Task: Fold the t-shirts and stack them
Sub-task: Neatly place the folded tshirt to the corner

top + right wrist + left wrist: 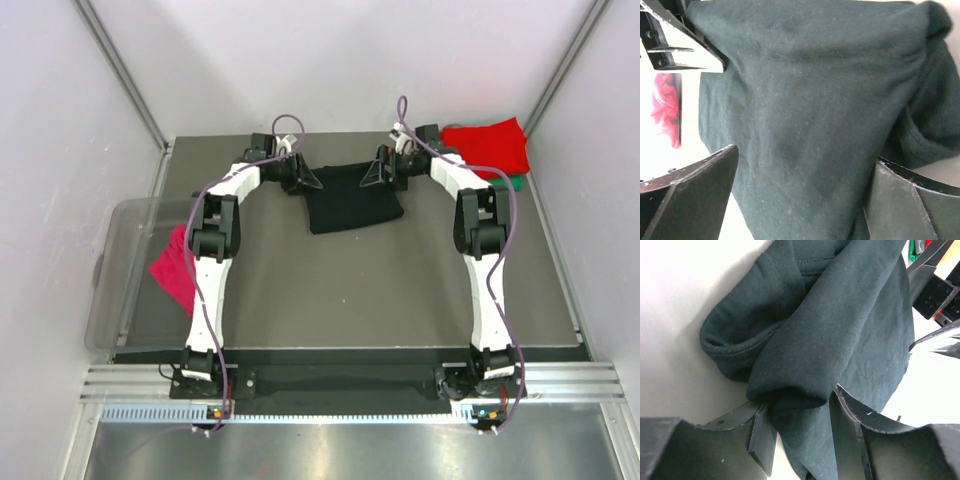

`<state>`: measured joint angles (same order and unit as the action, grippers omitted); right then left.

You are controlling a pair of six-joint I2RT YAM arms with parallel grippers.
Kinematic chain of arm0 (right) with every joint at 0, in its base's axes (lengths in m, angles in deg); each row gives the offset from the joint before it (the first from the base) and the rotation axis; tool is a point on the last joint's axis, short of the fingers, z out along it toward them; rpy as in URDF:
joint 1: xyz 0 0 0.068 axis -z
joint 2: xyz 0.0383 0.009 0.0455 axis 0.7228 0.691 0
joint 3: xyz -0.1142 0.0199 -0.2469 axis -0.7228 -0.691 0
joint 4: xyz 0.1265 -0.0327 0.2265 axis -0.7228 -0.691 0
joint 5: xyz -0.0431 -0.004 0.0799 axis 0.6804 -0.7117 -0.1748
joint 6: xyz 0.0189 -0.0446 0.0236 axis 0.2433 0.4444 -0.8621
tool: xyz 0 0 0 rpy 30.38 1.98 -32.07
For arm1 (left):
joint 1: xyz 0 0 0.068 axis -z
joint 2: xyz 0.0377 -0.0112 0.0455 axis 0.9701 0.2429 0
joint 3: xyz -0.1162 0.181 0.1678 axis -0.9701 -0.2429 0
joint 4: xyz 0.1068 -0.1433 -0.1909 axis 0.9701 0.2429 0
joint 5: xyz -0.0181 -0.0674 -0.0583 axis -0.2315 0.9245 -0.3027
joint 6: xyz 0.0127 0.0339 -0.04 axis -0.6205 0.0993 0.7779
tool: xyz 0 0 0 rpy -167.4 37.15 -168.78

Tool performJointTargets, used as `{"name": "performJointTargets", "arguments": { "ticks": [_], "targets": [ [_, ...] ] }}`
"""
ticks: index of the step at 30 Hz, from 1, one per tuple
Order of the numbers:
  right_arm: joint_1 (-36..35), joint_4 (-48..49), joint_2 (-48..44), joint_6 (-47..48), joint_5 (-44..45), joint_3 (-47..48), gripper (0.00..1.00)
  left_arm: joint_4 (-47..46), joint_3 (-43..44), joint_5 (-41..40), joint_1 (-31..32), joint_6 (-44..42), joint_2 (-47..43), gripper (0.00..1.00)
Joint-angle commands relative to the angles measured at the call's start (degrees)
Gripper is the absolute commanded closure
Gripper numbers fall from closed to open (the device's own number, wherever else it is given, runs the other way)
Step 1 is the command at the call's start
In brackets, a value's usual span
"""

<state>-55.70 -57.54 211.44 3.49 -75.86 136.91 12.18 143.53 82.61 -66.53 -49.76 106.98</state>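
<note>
Basically mid-fold on the black t-shirt [352, 205], whose far edge lies between the two tools. Left gripper [308, 180]: jaws partway apart, bunched cloth wedged between them, can't tell if it's truly pinched. Right gripper [377, 172]: jaws spread wide astride flat cloth, gripping nothing. Next, probably: left lets go, right pinches firmly, then carries the shirt alone.

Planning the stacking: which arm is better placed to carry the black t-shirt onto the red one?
Probably right: the right tool is at the black t-shirt corner nearest the red t-shirt; the left tool is farther.
</note>
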Motion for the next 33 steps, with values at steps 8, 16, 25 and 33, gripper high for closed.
{"name": "performJointTargets", "arguments": {
  "ticks": [8,16,25,33],
  "targets": [
    [-1.23,-2.6,4.37,-0.21,1.99,-4.26,0.58,1.57,3.41,-4.15,0.52,-4.3,2.61,0.52],
    [-1.14,-7.07,-1.68,12.24,4.17,-4.0,1.0,11.76,5.96,-9.33,-0.35,-14.66,-5.62,0.41],
    [2.2,-6.03,-17.07,24.39,22.36,-11.03,1.0,13.27,-9.48,-3.98,-3.43,-15.99,-25.67,0.4],
    [8.26,-9.45,-17.69,22.73,25.45,-2.08,1.0,10.01,-24.44,-3.63,-3.35,-17.05,-39.56,0.36]
  ]
}}
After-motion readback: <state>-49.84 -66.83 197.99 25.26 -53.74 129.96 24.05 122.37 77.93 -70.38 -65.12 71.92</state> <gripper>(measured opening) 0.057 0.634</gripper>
